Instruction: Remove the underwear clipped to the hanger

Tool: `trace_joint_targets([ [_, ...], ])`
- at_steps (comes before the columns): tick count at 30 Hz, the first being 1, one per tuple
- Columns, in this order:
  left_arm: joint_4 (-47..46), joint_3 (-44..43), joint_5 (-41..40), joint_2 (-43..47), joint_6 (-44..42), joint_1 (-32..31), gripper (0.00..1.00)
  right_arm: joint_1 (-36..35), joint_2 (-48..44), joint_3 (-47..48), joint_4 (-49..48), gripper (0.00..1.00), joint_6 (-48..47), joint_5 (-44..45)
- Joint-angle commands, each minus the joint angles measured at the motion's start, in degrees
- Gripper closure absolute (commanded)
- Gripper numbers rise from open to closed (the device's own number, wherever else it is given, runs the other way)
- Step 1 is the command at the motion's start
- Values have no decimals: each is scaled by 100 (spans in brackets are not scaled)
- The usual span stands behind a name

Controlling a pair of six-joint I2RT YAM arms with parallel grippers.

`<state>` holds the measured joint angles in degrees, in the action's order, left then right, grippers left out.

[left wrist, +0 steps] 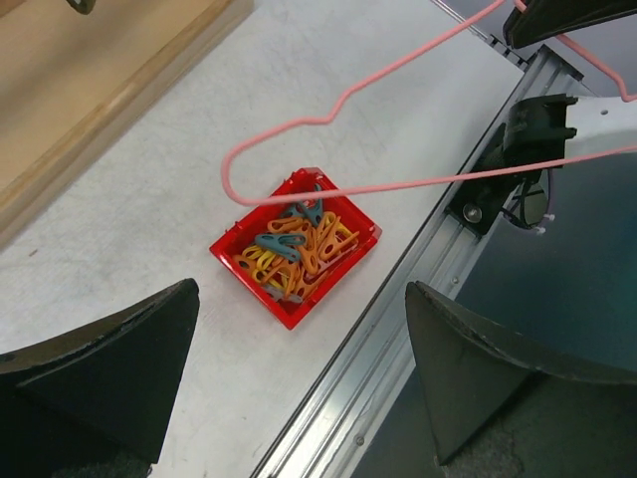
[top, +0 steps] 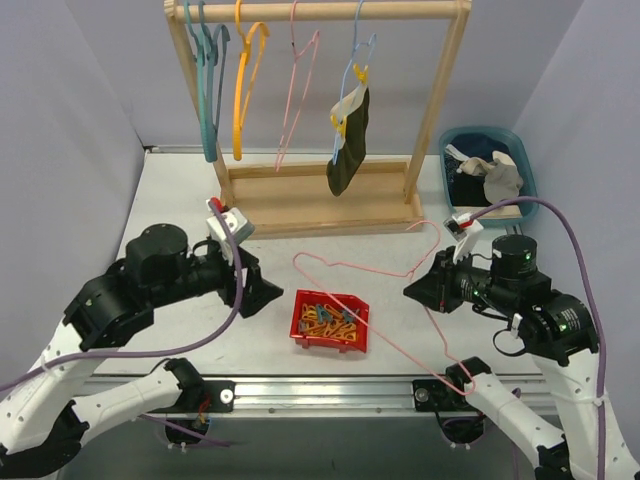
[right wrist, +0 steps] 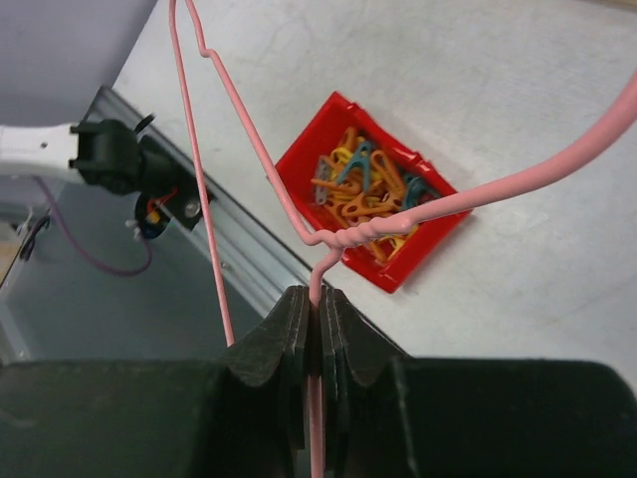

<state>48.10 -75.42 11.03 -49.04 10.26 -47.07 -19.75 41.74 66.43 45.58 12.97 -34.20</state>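
Cloth is what I am after, and one piece is plainly on show: the dark brief (top: 350,140) hangs from the blue hanger (top: 357,55) on the wooden rack (top: 320,12) along the far edge of the worktop, held by yellow clips (top: 360,75). What look like two more, a grey-beige piece (top: 500,178) and a navy piece (top: 470,182), lie in the blue tub (top: 525,165) at the far right corner.

My right gripper (right wrist: 317,299) is closed tight on the pink hanger (right wrist: 368,232), pinching its neck just below the twist. That hanger carries nothing. My left gripper (top: 272,294) is wide open with nothing between its fingers, hovering beside the red bin (top: 300,325) towards the near edge.

I judge the dark brief light, soft and limp; it should sag and swing rather than resist. The best hold, I think, is the cloth just beneath a clip, so a steady downward pull slips it free. A sharp tug could drag the blue hanger off the rack
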Motion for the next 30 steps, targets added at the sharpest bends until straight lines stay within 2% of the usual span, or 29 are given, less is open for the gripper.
trace_joint_targets([
  [1, 603, -254, -143, 568, -270, 40, 6, -406, 10, 1, 82, 100, -111, -711],
  [4, 578, -53, -268, 938, -305, 40, 6, -828, -25, -113, -31, 100, -119, -939],
  [7, 552, 149, 221, 966, -314, 40, 6, -1083, -17, -87, -76, 100, -137, -1054],
  [9, 517, 203, 644, 879, -323, 40, 6, -1189, 18, -8, -93, 100, -181, -1054],
  [10, 473, 238, 1186, 748, -332, 40, 6, -1198, 62, 27, -93, 100, -190, -1054],
  [11, 464, 273, 1391, 677, -349, 40, 6, -1207, 89, 54, -93, 100, -233, -1089],
  [21, 1035, 159, 2236, -211, -762, 57, 6, -1242, 115, 273, -164, 100, -400, -1467],
  [23, 1044, 168, 2623, -387, -824, 66, 0, -1268, 89, 291, -164, 100, -409, -1406],
  [26, 1088, 124, 3211, -545, -946, 84, 17, -1277, 80, 317, -155, 100, -410, -1336],
  [28, 1193, 97, 3492, -642, -991, 93, 24, -1277, 71, 344, -164, 100, -418, -1309],
  [30, 1281, 106, 3704, -712, -1009, 93, 44, -1277, 72, 414, -155, 100, -436, -1178],
])
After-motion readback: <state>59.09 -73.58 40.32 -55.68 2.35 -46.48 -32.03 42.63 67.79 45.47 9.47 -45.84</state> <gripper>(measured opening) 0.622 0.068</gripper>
